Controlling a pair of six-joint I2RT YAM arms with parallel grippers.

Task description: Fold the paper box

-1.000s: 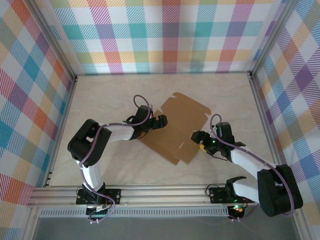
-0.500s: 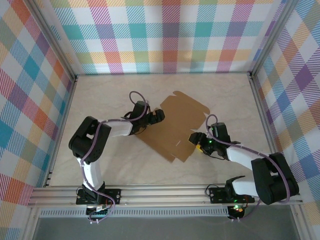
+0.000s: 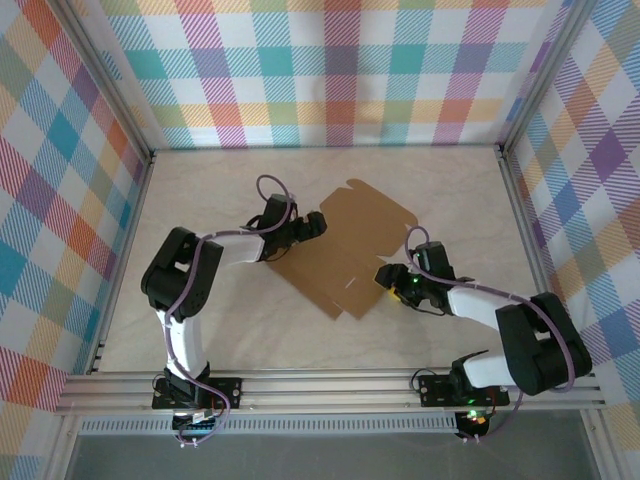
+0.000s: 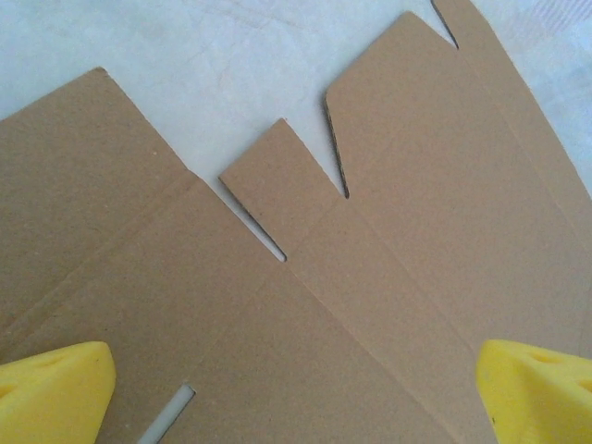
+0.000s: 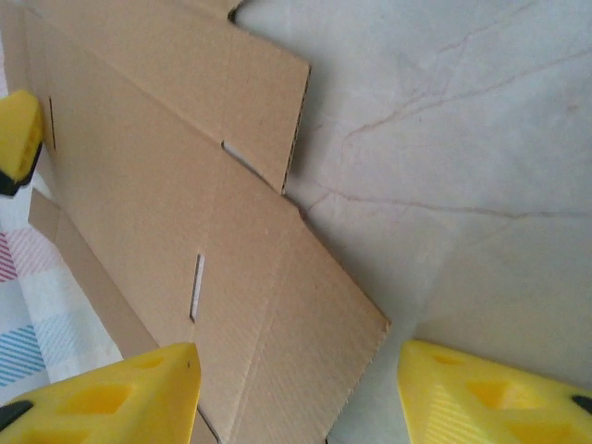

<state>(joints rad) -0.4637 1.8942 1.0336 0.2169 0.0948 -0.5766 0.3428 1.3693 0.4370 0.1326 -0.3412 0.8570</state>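
The paper box (image 3: 345,250) is a flat brown die-cut cardboard sheet lying in the middle of the table, with flaps and slots showing. My left gripper (image 3: 312,225) sits at its left edge, jaws wide open. In the left wrist view the yellow fingertips (image 4: 55,393) straddle the sheet (image 4: 370,277) from just above. My right gripper (image 3: 385,277) is at the sheet's right edge. It (image 5: 301,398) is open, with one corner of the cardboard (image 5: 185,185) lying between its yellow fingers (image 5: 490,393) and a gap on both sides.
The pale marble tabletop (image 3: 220,320) is bare around the sheet. Plaid walls (image 3: 330,70) close in the back and both sides. An aluminium rail (image 3: 330,385) with both arm bases runs along the near edge.
The right gripper has moved left onto the sheet's edge and its jaws have narrowed. The left gripper has shifted farther away. The sheet has slid slightly left.
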